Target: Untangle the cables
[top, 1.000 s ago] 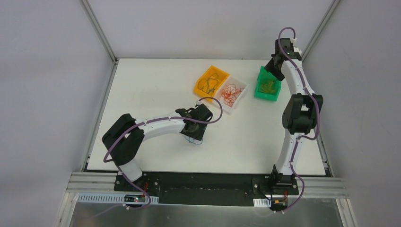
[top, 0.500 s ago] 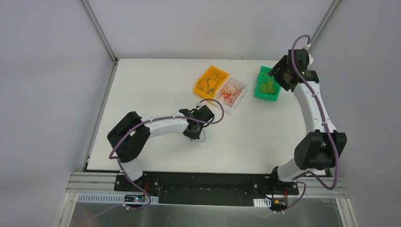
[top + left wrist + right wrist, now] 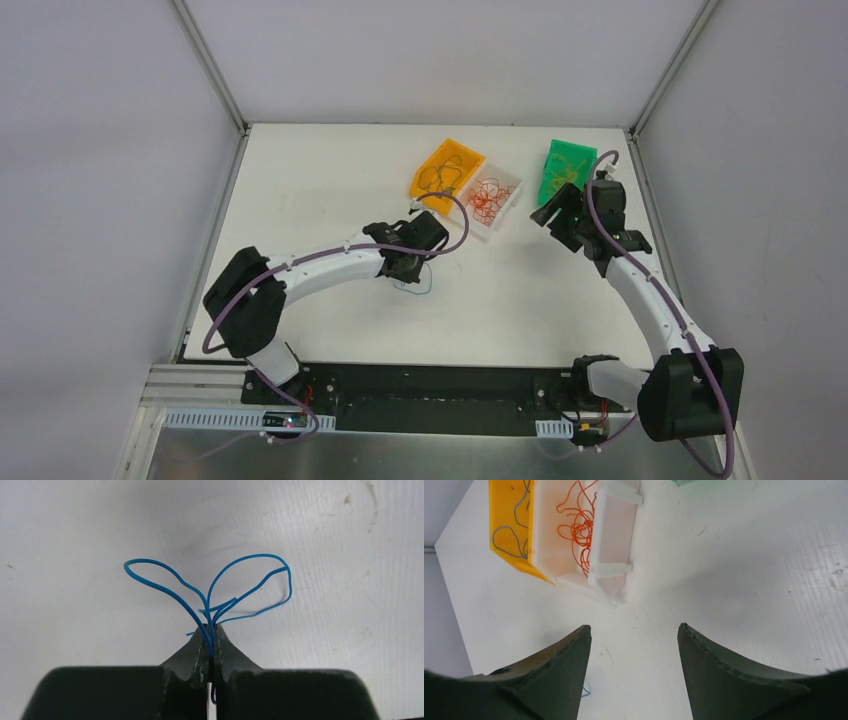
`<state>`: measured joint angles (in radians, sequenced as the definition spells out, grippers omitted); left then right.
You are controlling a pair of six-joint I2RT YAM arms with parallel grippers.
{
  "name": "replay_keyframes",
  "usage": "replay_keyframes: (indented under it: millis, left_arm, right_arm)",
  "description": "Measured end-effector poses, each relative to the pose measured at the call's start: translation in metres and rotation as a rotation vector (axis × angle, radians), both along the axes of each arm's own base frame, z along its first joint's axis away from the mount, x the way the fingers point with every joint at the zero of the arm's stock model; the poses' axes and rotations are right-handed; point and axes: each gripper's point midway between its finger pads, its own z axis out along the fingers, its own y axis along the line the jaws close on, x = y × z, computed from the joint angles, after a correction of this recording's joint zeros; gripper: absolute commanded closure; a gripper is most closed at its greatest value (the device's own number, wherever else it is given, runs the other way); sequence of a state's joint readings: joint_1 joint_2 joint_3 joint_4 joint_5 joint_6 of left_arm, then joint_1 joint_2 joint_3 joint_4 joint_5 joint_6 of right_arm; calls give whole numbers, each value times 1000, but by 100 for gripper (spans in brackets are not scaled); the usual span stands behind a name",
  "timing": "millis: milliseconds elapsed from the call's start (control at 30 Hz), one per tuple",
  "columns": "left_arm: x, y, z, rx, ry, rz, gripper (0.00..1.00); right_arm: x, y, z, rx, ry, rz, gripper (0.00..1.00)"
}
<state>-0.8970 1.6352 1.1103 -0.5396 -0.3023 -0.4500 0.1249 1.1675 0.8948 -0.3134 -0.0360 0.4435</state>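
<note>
Left wrist, left hand pinching blue cable

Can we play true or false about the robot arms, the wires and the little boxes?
1. The left gripper pinches a blue wire. True.
2. The right gripper holds a wire. False: its fingers are open with nothing between them.
3. The white box has orange wires inside. True.
4. The green box sits right next to the white box. False: it stands apart; the orange box is the one beside it.
</note>
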Motion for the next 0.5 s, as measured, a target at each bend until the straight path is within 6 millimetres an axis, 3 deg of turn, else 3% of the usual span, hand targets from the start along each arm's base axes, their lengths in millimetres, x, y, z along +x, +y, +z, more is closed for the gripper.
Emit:
replay_keyframes:
  millis: [267, 500]
  left_arm:
    - [36, 5, 50, -24, -137, 37, 100]
    - [88, 24, 91, -61, -215, 129, 100]
  right_arm:
    - [-22, 15, -43, 17, 45, 54, 33]
    - [-24, 25, -48, 38, -6, 73, 33]
